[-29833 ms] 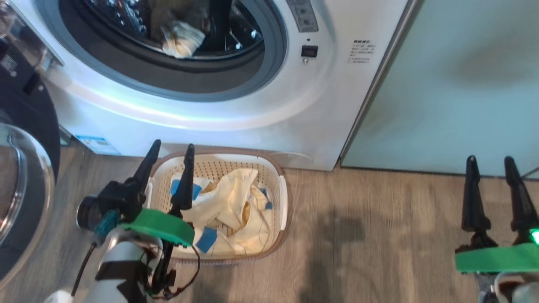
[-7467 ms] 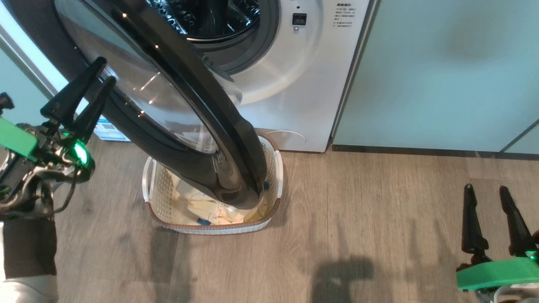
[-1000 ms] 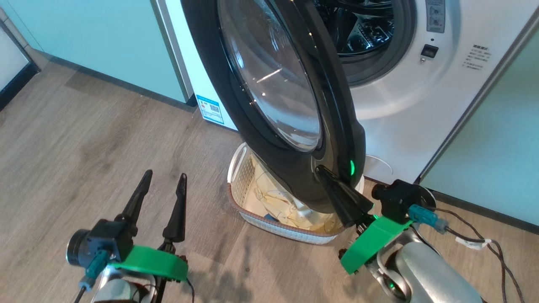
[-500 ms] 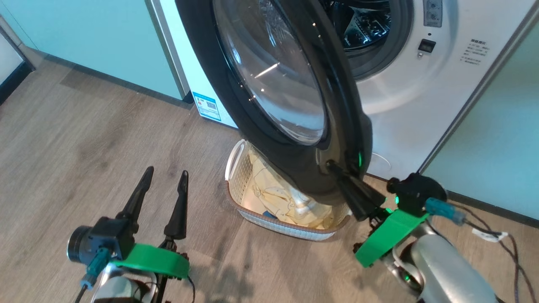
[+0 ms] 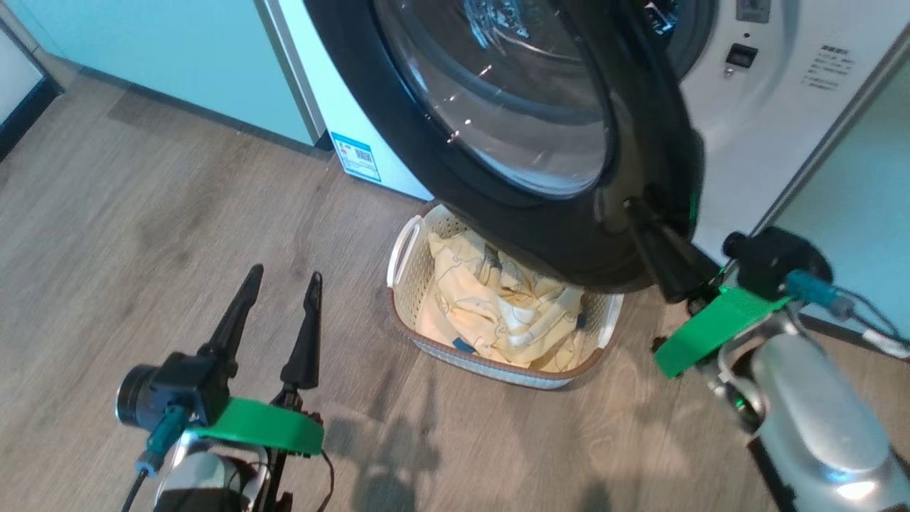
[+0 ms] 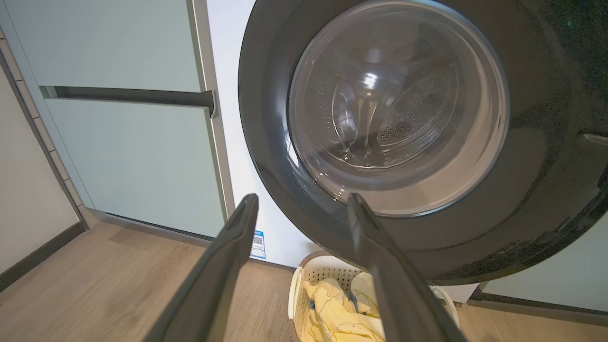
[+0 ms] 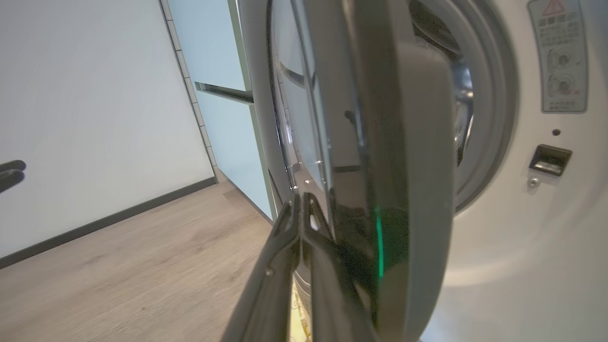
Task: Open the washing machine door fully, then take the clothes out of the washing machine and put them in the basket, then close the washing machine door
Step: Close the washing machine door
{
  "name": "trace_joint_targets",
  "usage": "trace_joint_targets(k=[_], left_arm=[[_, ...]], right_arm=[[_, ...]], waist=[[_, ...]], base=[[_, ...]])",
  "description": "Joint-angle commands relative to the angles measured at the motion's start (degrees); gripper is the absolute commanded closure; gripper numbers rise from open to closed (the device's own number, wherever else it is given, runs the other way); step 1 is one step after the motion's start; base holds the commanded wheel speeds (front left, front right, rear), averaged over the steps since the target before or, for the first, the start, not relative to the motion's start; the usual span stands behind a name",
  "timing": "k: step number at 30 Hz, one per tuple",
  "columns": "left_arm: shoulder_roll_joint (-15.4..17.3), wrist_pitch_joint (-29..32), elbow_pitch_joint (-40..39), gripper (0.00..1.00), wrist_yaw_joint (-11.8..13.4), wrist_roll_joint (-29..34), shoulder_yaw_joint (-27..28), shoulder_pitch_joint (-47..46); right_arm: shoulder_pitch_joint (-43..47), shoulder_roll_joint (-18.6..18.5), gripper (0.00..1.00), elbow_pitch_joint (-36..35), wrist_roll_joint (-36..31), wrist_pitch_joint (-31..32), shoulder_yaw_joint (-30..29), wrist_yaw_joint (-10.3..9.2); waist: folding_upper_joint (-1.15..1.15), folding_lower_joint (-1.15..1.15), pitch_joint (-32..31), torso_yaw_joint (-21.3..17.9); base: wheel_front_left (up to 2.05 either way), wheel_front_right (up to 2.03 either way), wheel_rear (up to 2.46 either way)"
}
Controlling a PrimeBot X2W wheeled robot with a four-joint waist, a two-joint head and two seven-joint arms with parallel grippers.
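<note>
The washing machine door, glossy black with a clear glass bowl, stands part-way swung toward the white washing machine. My right gripper is shut, its tips pressed against the door's outer rim near the free edge. Pale yellow clothes with blue patches lie in the cream basket on the floor under the door. My left gripper hangs open over the floor left of the basket, holding nothing. In the left wrist view the yellow clothes show between its fingers.
Pale green cabinet panels flank the washer on the left and right. Wood floor stretches wide to the left. A blue-and-white label sticker sits low on the washer. Cables trail from my right wrist.
My right gripper has pushed the door's free edge farther toward the washer, uncovering more of the basket and clothes. The head view shifted slightly. The left gripper stayed put.
</note>
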Motion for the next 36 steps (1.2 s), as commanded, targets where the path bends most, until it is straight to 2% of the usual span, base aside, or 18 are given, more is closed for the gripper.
trace_joint_targets(k=[1,10,24,36], left_arm=[[0.2,-0.4,-2.4,0.0,-0.2,-0.2,1.7,-3.0],[0.1,-0.4,-2.8,0.0,0.1,-1.4,0.3,-4.9],[0.1,-0.4,-2.9,0.0,2.0,-3.8,-3.2,-8.3],[0.1,-0.4,-2.6,0.0,2.8,-4.5,-4.3,-9.7]], right_arm=[[-3.2,-0.6,1.0,-0.5,-0.6,-0.7,-0.7,0.01],[-9.3,-3.3,1.0,3.7,-2.4,-0.7,-5.6,0.01],[-20.6,-7.1,1.0,10.6,-4.6,-0.8,-10.9,0.01],[-23.9,-7.1,1.0,12.0,-5.8,-0.8,-14.0,0.01]], waist=[[0.0,0.0,0.7,0.5],[0.0,0.0,4.2,2.5],[0.0,0.0,9.0,5.4],[0.0,0.0,10.3,5.9]], base=[[0.0,0.0,0.0],[0.0,0.0,0.0],[0.0,0.0,0.0],[0.0,0.0,0.0]])
